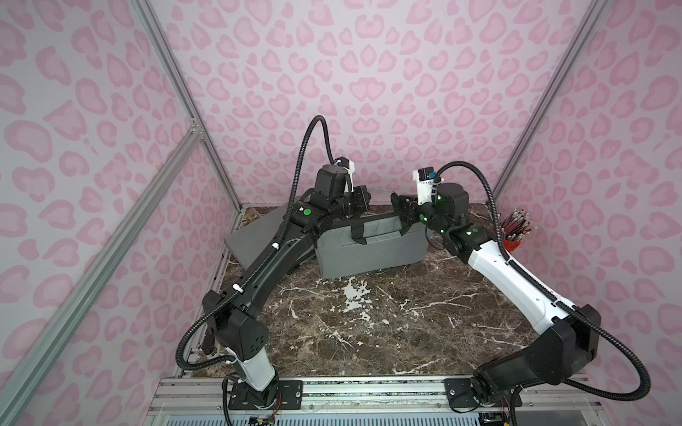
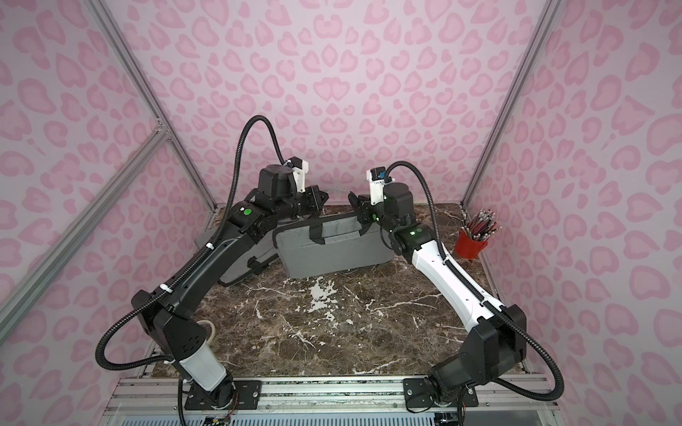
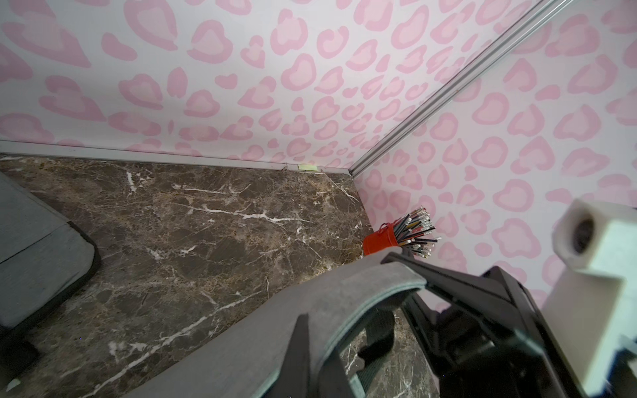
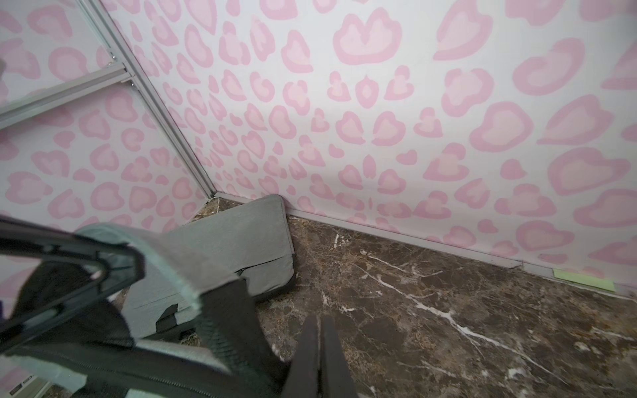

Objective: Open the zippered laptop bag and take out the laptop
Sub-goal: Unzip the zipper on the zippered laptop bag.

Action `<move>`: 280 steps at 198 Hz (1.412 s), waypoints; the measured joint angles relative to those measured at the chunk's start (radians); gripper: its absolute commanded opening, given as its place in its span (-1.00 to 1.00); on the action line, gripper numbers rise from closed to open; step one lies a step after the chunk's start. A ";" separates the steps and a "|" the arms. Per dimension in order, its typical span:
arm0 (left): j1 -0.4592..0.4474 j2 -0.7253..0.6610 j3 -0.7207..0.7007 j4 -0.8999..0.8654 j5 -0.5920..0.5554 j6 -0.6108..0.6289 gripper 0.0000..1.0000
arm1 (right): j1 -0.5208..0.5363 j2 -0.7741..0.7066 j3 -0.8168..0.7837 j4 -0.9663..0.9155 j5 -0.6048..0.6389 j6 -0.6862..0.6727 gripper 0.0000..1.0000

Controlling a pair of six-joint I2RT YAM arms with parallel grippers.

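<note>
The grey felt laptop bag [image 1: 369,250] [image 2: 332,250] with black strap handles stands on edge at the middle back of the marble table. My left gripper [image 1: 367,197] [image 3: 319,344] sits at its top edge, shut on the bag's grey rim, which runs between the fingers. Facing it across the top, my right gripper [image 1: 396,201] [image 4: 319,320] is shut with nothing showing between its tips and a black strap [image 4: 227,330] beside it. A flat grey padded panel with black trim [image 1: 251,236] [image 4: 241,241] lies at the back left. I cannot tell if it joins the bag. The laptop is hidden.
A red cup of pencils [image 1: 513,243] [image 2: 472,245] [image 3: 382,241] stands in the back right corner. Pink patterned walls with aluminium posts close in the back and both sides. The left arm reaches over the flat panel.
</note>
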 measured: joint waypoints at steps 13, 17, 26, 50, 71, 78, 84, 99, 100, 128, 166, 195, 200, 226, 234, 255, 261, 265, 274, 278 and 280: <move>-0.005 -0.007 0.002 0.006 0.013 0.000 -0.99 | -0.045 -0.011 -0.006 -0.002 -0.019 0.007 -1.00; -0.008 -0.008 0.004 0.006 0.017 0.000 -0.99 | -0.056 -0.015 -0.007 -0.001 -0.025 0.010 -1.00; -0.016 -0.008 0.010 0.006 0.019 0.000 -0.99 | -0.080 -0.022 -0.007 -0.001 -0.041 0.014 -1.00; -0.035 0.002 0.032 0.003 0.031 0.004 -0.99 | -0.127 -0.018 0.010 0.000 -0.078 0.014 -1.00; -0.043 0.024 0.040 0.014 0.031 0.003 -0.99 | -0.150 0.001 0.025 -0.005 -0.097 0.010 -1.00; -0.046 0.032 0.040 0.024 0.032 0.003 -0.99 | -0.154 0.006 0.026 -0.010 -0.097 0.010 -1.00; -0.047 0.039 0.040 0.029 0.035 0.001 -0.99 | -0.156 0.010 0.026 -0.014 -0.097 0.008 -1.00; -0.047 0.055 0.040 0.043 0.042 -0.008 -0.99 | -0.156 0.015 0.024 -0.031 -0.106 0.005 -1.00; -0.047 0.055 0.040 0.043 0.042 -0.008 -0.99 | -0.156 0.015 0.024 -0.031 -0.107 0.004 -1.00; -0.047 0.084 0.046 0.081 0.055 -0.023 -0.99 | -0.145 0.000 0.002 -0.029 -0.117 0.003 -1.00; -0.049 0.105 0.074 0.076 0.047 -0.045 -0.99 | -0.095 -0.037 -0.014 -0.036 -0.080 -0.009 -1.00; -0.048 0.106 0.074 0.070 0.013 -0.056 -0.99 | -0.037 -0.058 -0.032 -0.036 -0.039 -0.016 -1.00; -0.048 0.106 0.074 0.070 0.011 -0.056 -0.99 | -0.029 -0.060 -0.034 -0.036 -0.035 -0.016 -1.00; -0.048 0.106 0.075 0.071 0.003 -0.059 -0.99 | 0.009 -0.067 -0.057 -0.018 -0.009 -0.015 -1.00; -0.048 0.106 0.075 0.071 0.003 -0.060 -0.99 | 0.018 -0.068 -0.069 -0.006 -0.008 -0.014 -1.00; -0.052 0.106 0.086 0.068 0.004 -0.059 -0.99 | 0.041 -0.058 -0.078 0.014 -0.008 -0.011 -1.00; -0.055 0.106 0.091 0.064 0.004 -0.059 -0.99 | 0.049 -0.053 -0.078 0.019 -0.007 -0.010 -1.00; -0.056 0.106 0.093 0.063 0.005 -0.058 -0.99 | 0.053 -0.051 -0.078 0.022 -0.007 -0.010 -1.00; -0.061 0.106 0.100 0.056 0.005 -0.056 -0.99 | 0.066 -0.044 -0.078 0.032 -0.007 -0.004 -1.00; -0.063 0.106 0.103 0.053 0.006 -0.056 -0.99 | 0.073 -0.040 -0.077 0.037 -0.008 -0.004 -1.00; -0.065 0.106 0.104 0.050 0.006 -0.056 -0.99 | 0.076 -0.038 -0.076 0.038 -0.008 -0.004 -1.00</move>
